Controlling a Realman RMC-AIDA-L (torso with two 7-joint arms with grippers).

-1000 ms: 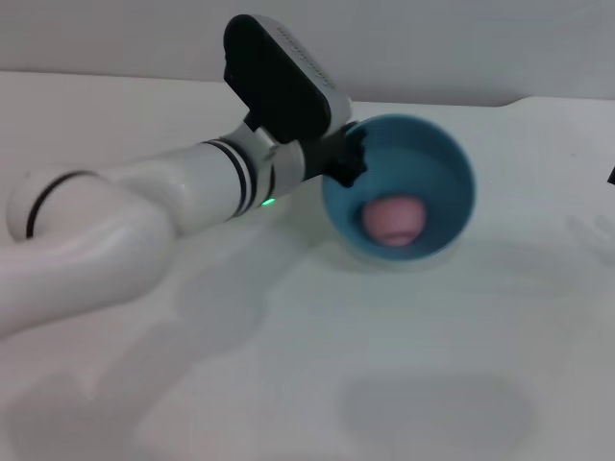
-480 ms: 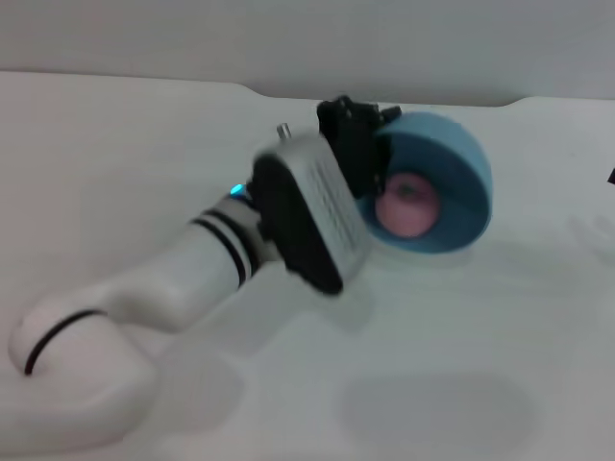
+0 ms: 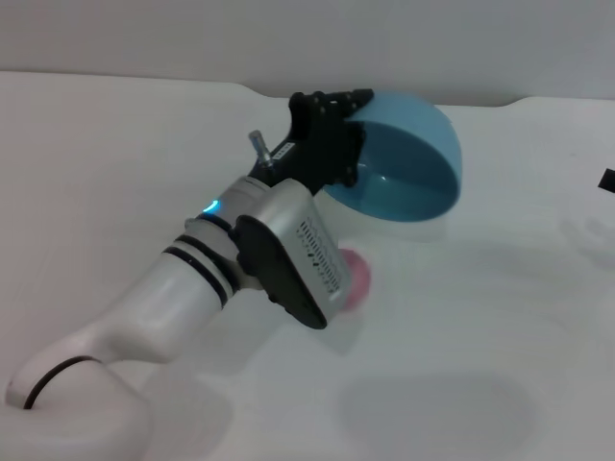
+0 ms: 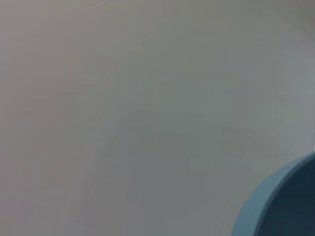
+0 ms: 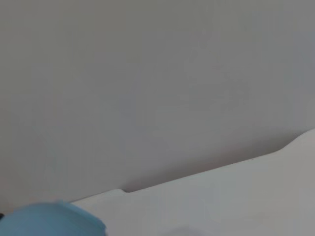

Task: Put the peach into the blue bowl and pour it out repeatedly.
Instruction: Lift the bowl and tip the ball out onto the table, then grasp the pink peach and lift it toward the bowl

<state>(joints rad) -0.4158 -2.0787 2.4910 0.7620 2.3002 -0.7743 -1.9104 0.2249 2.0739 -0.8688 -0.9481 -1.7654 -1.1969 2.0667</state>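
My left gripper (image 3: 338, 134) is shut on the rim of the blue bowl (image 3: 408, 173) and holds it tipped over above the white table, its opening facing down and toward me. The bowl is empty. The peach (image 3: 354, 280) lies on the table below and in front of the bowl, partly hidden behind my left wrist. A piece of the bowl's rim shows in the left wrist view (image 4: 275, 206) and in the right wrist view (image 5: 54, 220). The right gripper is out of view but for its tip at the right edge of the head view.
The white table (image 3: 480, 327) stretches all around, with a notched far edge against a grey wall. The dark tip of my right gripper shows at the right edge of the head view.
My left wrist has rolled over and tipped the bowl further. The peach has dropped out of the bowl onto the table beside my wrist.
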